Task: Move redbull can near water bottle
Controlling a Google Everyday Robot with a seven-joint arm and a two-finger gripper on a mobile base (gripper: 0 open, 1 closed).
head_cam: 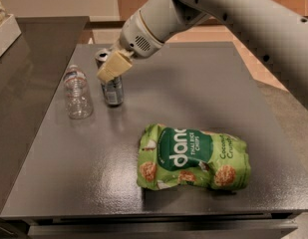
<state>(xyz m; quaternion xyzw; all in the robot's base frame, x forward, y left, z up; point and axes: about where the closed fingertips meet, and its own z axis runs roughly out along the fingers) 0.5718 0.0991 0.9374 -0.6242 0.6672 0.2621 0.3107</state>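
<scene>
Held slim silver-and-blue metal redbull can (113,91) upright in tan-fingered gripper (112,66), clamped near its top, just beside clear ribbed plastic water bottle (77,96).

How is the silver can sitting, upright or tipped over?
Upright: the redbull can has its silver top facing up, base down at the table; the claw grips its upper half.

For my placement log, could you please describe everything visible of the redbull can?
The redbull can is a slim metal can, silver and blue, with a shiny silver top. It leans slightly, its base at or just above the grey table, beside the water bottle but not touching it. The gripper clasps its upper part.
</scene>
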